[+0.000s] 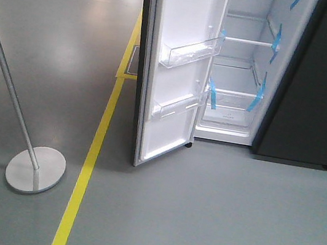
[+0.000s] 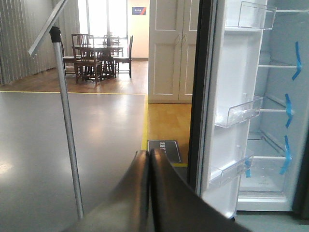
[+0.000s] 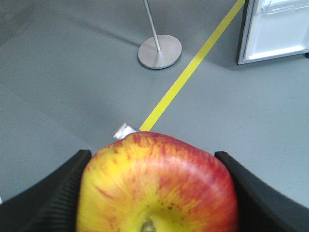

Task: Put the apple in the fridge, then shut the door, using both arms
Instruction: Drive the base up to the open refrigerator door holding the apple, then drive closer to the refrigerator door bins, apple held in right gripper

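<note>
Grey floor (image 1: 198,215) lay ahead of your right gripper (image 3: 152,162), which pinched the apple (image 3: 159,193); the fridge (image 1: 239,78) stood well beyond, door (image 1: 173,99) wide open. Your left gripper (image 2: 148,162) looked closed, empty. Reaching in, you could clip the door or jolt the apple loose.

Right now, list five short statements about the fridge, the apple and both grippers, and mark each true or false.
1. The fridge door stands open. True.
2. The apple lies on a fridge shelf. False: the right gripper holds it, away from the fridge.
3. The left gripper is shut and empty. True.
4. The door bins hold bottles. False: they are empty.
5. A yellow floor line runs left of the door. True.
</note>
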Controlling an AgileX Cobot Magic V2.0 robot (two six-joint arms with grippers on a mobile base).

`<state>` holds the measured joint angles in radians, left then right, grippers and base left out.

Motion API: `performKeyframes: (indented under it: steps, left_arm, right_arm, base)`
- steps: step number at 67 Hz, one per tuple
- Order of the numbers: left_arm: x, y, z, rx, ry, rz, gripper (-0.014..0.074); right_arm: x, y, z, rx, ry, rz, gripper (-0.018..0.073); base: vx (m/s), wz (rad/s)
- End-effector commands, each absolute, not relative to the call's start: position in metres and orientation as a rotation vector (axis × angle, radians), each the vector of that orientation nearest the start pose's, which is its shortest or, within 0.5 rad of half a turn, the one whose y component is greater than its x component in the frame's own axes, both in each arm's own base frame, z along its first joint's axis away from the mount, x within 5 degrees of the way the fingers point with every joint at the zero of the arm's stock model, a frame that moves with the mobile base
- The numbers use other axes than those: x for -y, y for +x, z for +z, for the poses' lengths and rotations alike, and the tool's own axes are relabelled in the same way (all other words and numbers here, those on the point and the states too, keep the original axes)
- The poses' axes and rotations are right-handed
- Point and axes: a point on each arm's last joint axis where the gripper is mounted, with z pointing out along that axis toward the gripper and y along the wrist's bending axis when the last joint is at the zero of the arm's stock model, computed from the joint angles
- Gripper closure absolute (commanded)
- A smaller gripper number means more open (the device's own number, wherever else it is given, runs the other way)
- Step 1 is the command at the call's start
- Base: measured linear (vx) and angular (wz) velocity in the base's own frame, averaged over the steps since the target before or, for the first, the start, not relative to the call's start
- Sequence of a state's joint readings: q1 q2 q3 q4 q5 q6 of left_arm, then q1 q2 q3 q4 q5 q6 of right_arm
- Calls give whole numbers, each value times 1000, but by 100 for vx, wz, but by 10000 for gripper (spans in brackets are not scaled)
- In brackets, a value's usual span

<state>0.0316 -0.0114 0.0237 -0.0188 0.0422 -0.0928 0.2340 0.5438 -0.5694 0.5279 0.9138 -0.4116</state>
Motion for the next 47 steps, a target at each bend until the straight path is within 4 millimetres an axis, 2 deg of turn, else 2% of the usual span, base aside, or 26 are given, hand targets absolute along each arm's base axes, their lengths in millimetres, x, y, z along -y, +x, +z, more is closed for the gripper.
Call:
performKeyframes:
  steps: [1,47]
  left_arm:
    - [-2,55,215,-1440,-112,-73,603]
    - [-2,55,215,-1440,-112,-73,603]
  right_arm:
    - [-57,80,309,-2146,-516,570,473]
    - [-57,80,309,-2146,-516,570,473]
  base:
    - [19,-2]
    - [17,-3]
